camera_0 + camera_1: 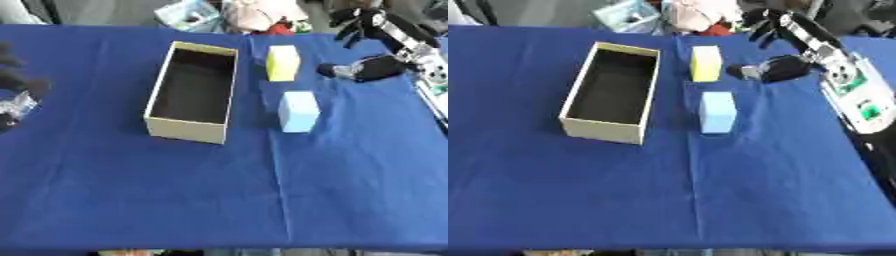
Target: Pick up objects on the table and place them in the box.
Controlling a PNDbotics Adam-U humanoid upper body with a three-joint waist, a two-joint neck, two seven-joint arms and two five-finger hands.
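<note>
Bring your right hand [776,68], upper right with its grasp unreadable, left onto the yellow block [705,63], then across to the open box [635,90].

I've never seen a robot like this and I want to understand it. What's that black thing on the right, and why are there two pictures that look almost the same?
The two pictures come from the robot's two eyes, a camera in its head looking down at a table with a blue cloth. That is why they nearly match.

The black thing on the right is the robot's right hand, on the end of its arm. It hangs beside a yellow block but holds nothing; I can't tell how its fingers are set. Its left hand barely shows at the left edge, blurred.

On the cloth there is also a light blue block and an open cardboard box, which is empty.
</note>
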